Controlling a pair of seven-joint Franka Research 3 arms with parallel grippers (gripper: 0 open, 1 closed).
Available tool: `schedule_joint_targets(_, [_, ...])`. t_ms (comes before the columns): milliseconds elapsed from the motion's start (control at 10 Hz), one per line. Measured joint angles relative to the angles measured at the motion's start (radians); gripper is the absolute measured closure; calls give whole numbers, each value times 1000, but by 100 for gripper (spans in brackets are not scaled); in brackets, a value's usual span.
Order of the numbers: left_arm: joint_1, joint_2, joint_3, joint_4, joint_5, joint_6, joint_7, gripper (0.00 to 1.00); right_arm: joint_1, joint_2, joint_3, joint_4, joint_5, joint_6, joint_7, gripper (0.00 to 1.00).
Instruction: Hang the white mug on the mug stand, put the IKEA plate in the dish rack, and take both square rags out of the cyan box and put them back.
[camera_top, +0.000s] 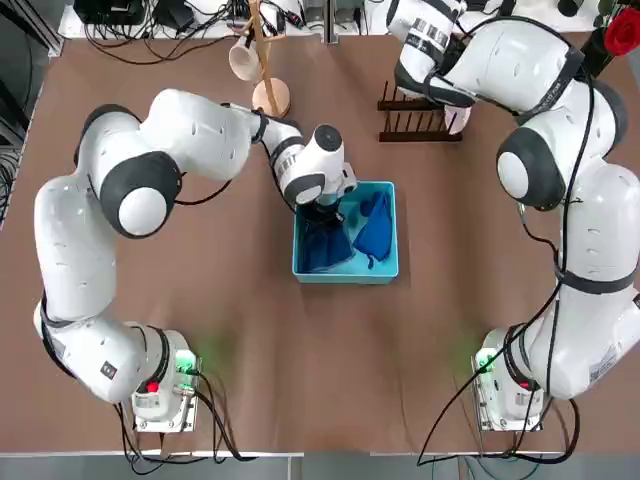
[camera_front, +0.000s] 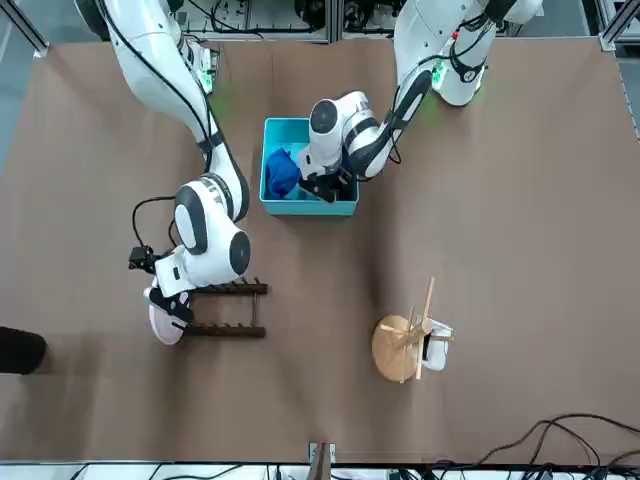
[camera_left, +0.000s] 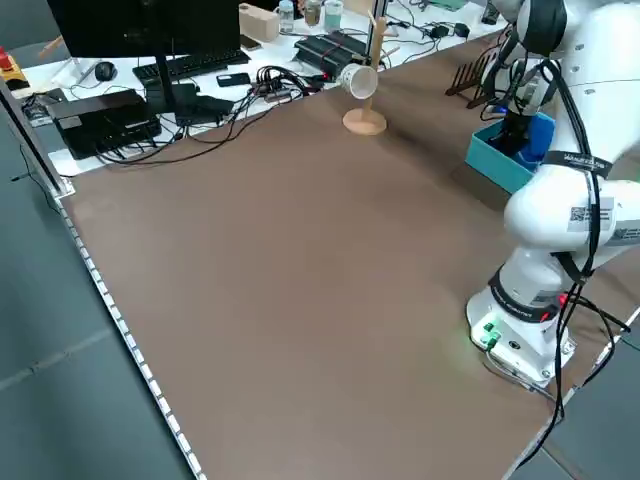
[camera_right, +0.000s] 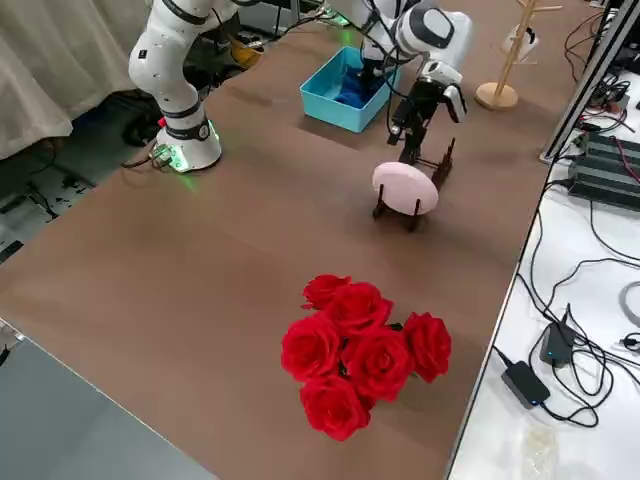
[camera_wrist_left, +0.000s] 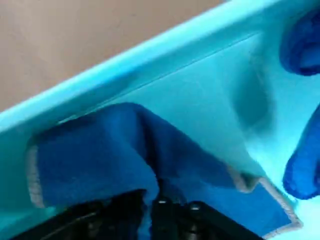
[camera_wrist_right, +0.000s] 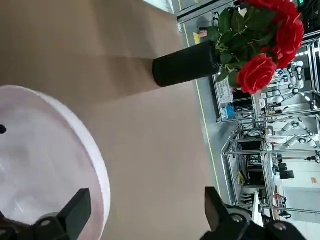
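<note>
Down in the cyan box (camera_top: 345, 272), the darker square rag (camera_wrist_left: 125, 145) bunches up as the left gripper (camera_top: 325, 212) clamps onto a fold, while the second rag (camera_top: 376, 226) lies beside it in the same box. This looks like the rag-removal step, and next comes a straight lift clear of the box wall. Beyond the box, the right gripper (camera_wrist_right: 145, 215) stands spread wide over the IKEA plate (camera_right: 405, 188), seated upright in the dish rack (camera_top: 418, 126). The white mug (camera_top: 243, 60) hangs on the mug stand (camera_top: 270, 95).
</note>
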Motion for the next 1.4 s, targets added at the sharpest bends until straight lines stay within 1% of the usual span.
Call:
schedule_joint_targets(200, [2,-13,0,14,0,1,0,94,3,-2,0,17,0,0,0,0])
schedule_joint_targets(300, [5,-37,1,20,-4,-1,0,94,5,-3,0,24,1,0,0,0])
schedule_joint_targets(400, [5,-70,1,22,-19,-14,-1,94,8,-6,1,39,24,0,1,0])
schedule_joint_targets(600, [5,-165,-1,26,-66,-105,7,94,7,-29,0,81,132,-1,2,0])
schedule_joint_targets(800, [6,-274,4,29,-157,-215,77,94,-10,-122,-7,103,236,-15,-53,0])
schedule_joint_targets(900, [9,-320,15,32,-190,-264,117,94,-34,-187,-10,107,299,-29,-130,0])
schedule_joint_targets(1000, [13,-365,38,42,-202,-326,158,94,-80,-258,-14,112,386,-40,-222,0])
schedule_joint_targets(1100, [17,-412,77,58,-207,-388,208,95,-151,-332,-18,115,497,-47,-324,0])
schedule_joint_targets(1200, [21,-457,131,71,-210,-435,252,95,-234,-398,-19,115,603,-57,-427,0])
schedule_joint_targets(1300, [31,-494,181,73,-211,-464,289,95,-310,-453,-21,115,690,-83,-515,0])
schedule_joint_targets(1400, [55,-516,209,72,-213,-478,304,95,-370,-495,-21,114,767,-118,-581,0])
